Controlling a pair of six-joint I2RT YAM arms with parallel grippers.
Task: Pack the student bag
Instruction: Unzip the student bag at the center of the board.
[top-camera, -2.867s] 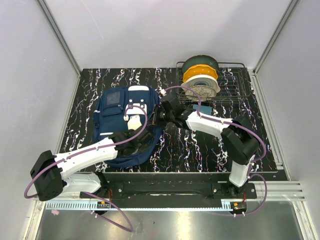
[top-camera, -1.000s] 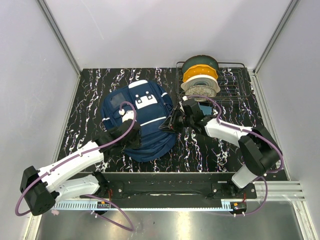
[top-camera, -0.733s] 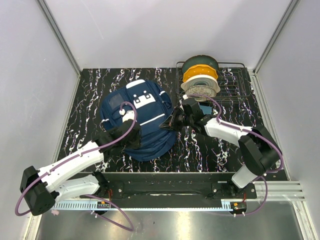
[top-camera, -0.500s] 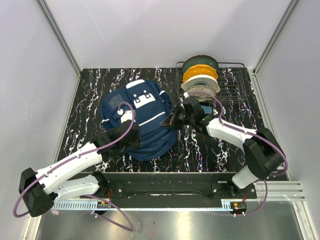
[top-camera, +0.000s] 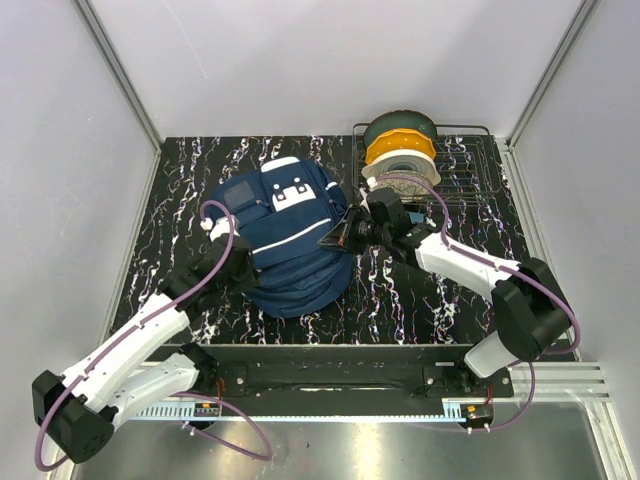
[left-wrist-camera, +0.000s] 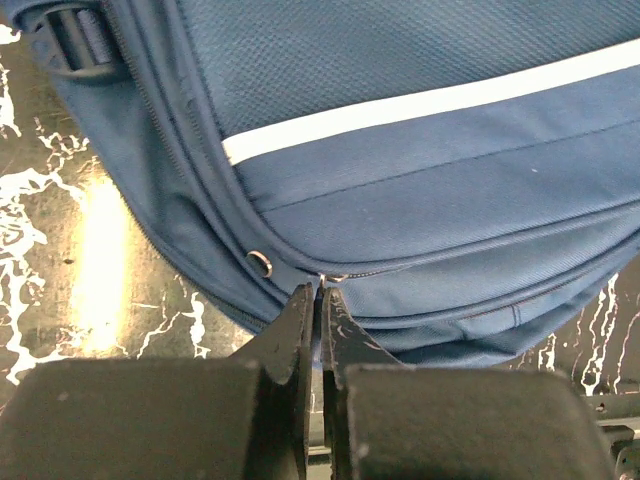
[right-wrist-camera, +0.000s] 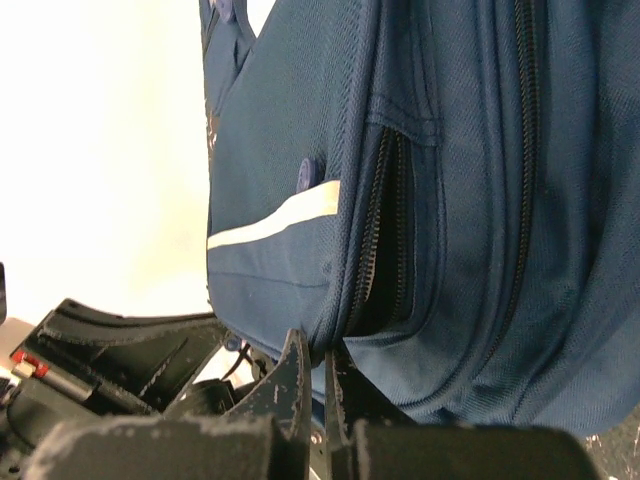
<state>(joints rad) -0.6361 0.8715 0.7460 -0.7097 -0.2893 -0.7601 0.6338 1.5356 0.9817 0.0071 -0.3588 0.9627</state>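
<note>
Twin robot arms, catalogue of parts:
- Left arm (top-camera: 140, 335) and right arm (top-camera: 455, 260): white tubular links.
- Rounded black joint housings at 7 o'clock (top-camera: 70, 425) and 4 o'clock (top-camera: 525, 315).
- Purple cable (top-camera: 233, 232) looped along each arm.
- Left gripper (left-wrist-camera: 320, 295) and right gripper (right-wrist-camera: 318, 345): matte black, wedge-shaped, grainy fingers (left-wrist-camera: 290, 330).

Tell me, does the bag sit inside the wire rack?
No, the bag lies on the table left of the rack, which holds plates and bowls.
</note>
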